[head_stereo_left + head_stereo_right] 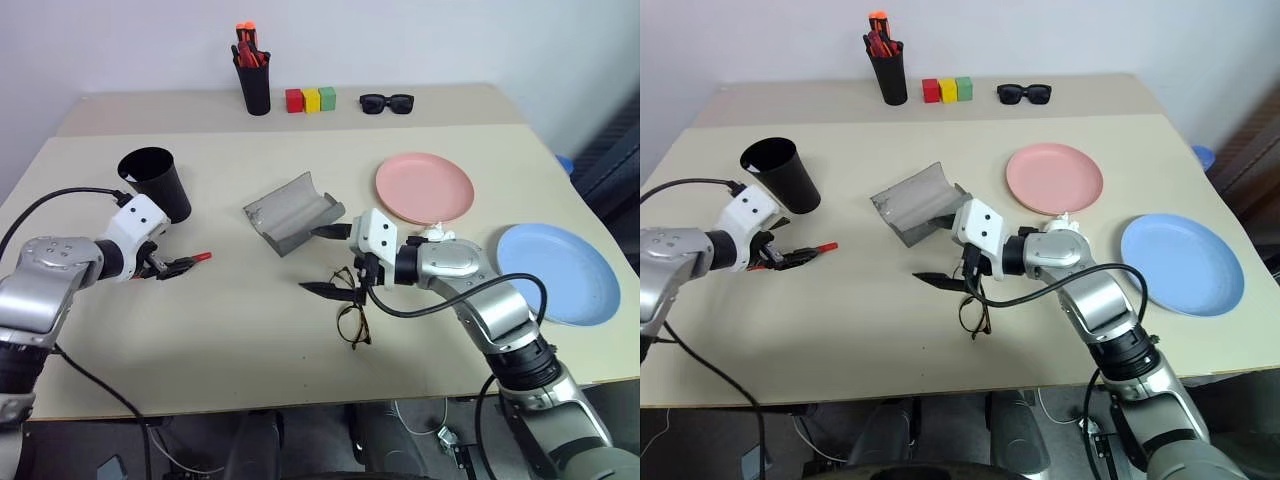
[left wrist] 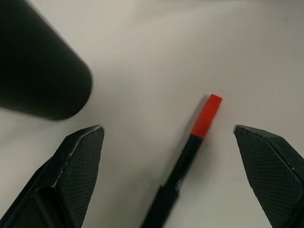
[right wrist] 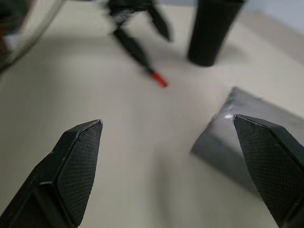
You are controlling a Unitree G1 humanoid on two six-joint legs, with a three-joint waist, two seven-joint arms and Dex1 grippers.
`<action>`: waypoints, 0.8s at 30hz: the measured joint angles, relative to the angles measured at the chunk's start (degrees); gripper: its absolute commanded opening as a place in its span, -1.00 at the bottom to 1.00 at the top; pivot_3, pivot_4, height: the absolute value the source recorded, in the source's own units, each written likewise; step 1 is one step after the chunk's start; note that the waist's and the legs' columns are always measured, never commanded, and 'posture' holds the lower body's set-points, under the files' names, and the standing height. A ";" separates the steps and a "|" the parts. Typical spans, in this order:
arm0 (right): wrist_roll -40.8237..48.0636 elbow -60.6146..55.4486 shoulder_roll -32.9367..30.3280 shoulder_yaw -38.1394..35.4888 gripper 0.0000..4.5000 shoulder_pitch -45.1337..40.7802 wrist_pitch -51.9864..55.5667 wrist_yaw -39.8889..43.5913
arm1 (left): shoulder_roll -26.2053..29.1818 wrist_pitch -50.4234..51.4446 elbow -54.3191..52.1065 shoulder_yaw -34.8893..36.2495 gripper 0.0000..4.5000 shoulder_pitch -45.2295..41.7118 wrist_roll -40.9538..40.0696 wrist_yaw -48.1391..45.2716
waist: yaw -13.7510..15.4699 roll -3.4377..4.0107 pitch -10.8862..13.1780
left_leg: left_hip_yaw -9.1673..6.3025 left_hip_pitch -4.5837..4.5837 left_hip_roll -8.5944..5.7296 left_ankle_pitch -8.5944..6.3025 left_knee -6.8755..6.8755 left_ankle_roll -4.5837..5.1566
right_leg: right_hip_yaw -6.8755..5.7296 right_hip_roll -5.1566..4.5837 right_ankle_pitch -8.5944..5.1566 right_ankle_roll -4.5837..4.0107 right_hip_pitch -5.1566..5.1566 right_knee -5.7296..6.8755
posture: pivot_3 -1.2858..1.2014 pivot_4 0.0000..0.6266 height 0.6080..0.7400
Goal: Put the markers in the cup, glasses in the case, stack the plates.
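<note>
The black cup [image 1: 155, 182] stands at the table's left. Just in front of it my left gripper [image 1: 172, 266] is open, low over the table. A black marker with a red cap [image 2: 205, 116] lies between its fingers, red end pointing toward the middle. The grey case [image 1: 293, 212] lies open at the centre. My right gripper [image 1: 328, 260] is open in front of the case, pointing left, fingers one above the other. The wire-frame glasses [image 1: 352, 312] lie on the table right under it. The pink plate [image 1: 424, 187] and the blue plate [image 1: 558, 272] lie apart on the right.
Along the back stand a black pen pot with red-orange pens [image 1: 253, 75], a row of three coloured blocks [image 1: 311, 99] and black sunglasses [image 1: 386, 102]. The blue plate lies close to the table's right edge.
</note>
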 measured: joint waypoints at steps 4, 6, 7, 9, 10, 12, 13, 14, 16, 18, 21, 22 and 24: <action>-0.07 -0.43 -3.46 -0.05 1.00 0.79 -0.02 2.29 | -0.32 -2.78 6.08 -5.37 0.74 -4.50 2.91 -7.93 | -0.02 0.00 0.00 | 0.00 -0.04 0.01 -0.01 -0.03 0.01 | -0.01 0.01 0.00 0.03 -0.03 0.00 | 0.03 -0.52 1.00; -0.26 -0.43 -3.44 -0.08 1.00 0.90 -0.06 2.03 | -0.89 -2.91 7.41 -5.94 0.41 -5.60 2.80 -11.12 | -0.05 0.00 0.00 | 0.01 -0.04 0.01 -0.01 -0.02 0.01 | 0.00 0.00 0.00 0.04 -0.04 0.01 | 0.03 -0.52 1.00; -0.44 -0.43 -3.45 -0.09 1.00 0.90 -0.06 1.79 | -1.41 -2.92 8.02 -6.05 0.19 -5.90 2.77 -12.33 | -0.04 0.00 0.00 | 0.00 -0.04 0.01 -0.01 -0.01 0.01 | 0.00 0.00 0.00 0.04 -0.03 0.01 | 0.03 -0.52 1.00; -0.48 -0.43 -3.45 -0.09 1.00 0.91 -0.07 1.51 | -1.55 -3.48 8.69 -6.35 -0.26 -6.04 3.24 -13.88 | -0.07 0.00 0.00 | 0.01 -0.04 0.01 -0.01 0.01 0.01 | 0.00 0.00 0.00 0.03 -0.03 0.02 | 0.03 -0.52 1.00; -0.48 -0.44 -3.43 -0.09 1.00 0.91 -0.07 1.35 | -1.53 -4.30 9.09 -6.48 -0.50 -6.18 3.94 -14.31 | -0.05 0.00 0.00 | 0.00 -0.03 0.01 0.00 0.02 0.01 | 0.00 0.00 0.00 0.04 -0.03 0.04 | 0.03 -0.52 1.00; -0.49 -0.46 -3.43 -0.09 1.00 0.94 -0.06 1.13 | -1.48 -5.76 9.51 -6.52 -0.92 -6.18 5.22 -14.88 | -0.05 0.00 0.00 | 0.00 -0.02 0.02 0.00 0.04 0.01 | 0.00 0.00 0.00 0.03 -0.03 0.07 | 0.03 -0.52 1.00; -0.49 -0.51 -3.43 -0.09 1.00 0.98 -0.06 0.99 | -1.41 -6.36 9.65 -6.51 -0.97 -6.17 5.54 -14.96 | -0.05 0.00 0.00 | 0.00 -0.01 0.02 0.00 0.05 0.01 | 0.00 0.01 0.00 0.03 -0.02 0.08 | 0.03 -0.52 1.00; -0.49 -0.54 -3.40 -0.09 1.00 1.00 -0.06 0.85 | -1.40 -6.84 9.65 -6.48 -0.97 -6.07 6.00 -14.99 | -0.06 0.00 0.00 | 0.00 0.00 0.02 0.00 0.05 0.01 | 0.00 0.00 0.00 0.03 -0.02 0.08 | 0.03 -0.52 1.00; -0.48 -0.55 -3.37 -0.09 1.00 1.00 -0.05 0.67 | -1.41 -8.30 9.55 -6.16 -0.97 -5.53 6.56 -14.79 | -0.09 0.00 0.00 | 0.00 0.00 0.02 0.00 0.05 0.01 | 0.00 0.00 0.01 0.03 -0.02 0.09 | 0.03 -0.52 1.00; -0.50 -0.55 -3.06 -0.10 1.00 0.98 -0.06 0.34 | -1.87 -10.64 8.98 -4.58 -0.97 -4.01 6.96 -12.98 | -0.10 0.00 0.00 | 0.00 0.00 0.03 0.00 0.04 0.01 | 0.00 0.01 0.01 0.04 -0.03 0.10 | 0.03 -0.52 1.00; -0.62 -0.22 -1.67 -0.18 1.00 0.81 -0.36 -0.83 | -5.30 -11.13 7.35 0.86 -0.97 -3.35 4.26 -9.99 | 0.27 -0.01 0.00 | -0.01 -0.03 0.04 0.00 0.08 0.01 | 0.00 0.01 0.03 0.07 -0.03 0.12 | 0.03 -0.52 1.00; -0.78 0.15 -0.70 -0.19 1.00 0.43 -0.48 -1.55 | -6.75 -11.06 6.03 2.89 -0.97 -3.55 2.50 -8.91 | 0.46 -0.02 0.01 | -0.02 -0.05 0.04 0.00 0.11 0.01 | -0.01 0.01 0.04 0.08 -0.03 0.13 | 0.03 -0.52 1.00; -2.31 2.01 2.74 -0.25 1.00 -1.55 -1.17 -4.56 | -12.11 -9.99 2.20 9.36 -0.97 -5.78 -2.85 -4.89 | 0.92 -0.04 0.01 | -0.05 -0.11 0.04 0.00 0.19 0.01 | -0.03 0.01 0.12 0.23 -0.03 0.13 | 0.03 -0.52 1.00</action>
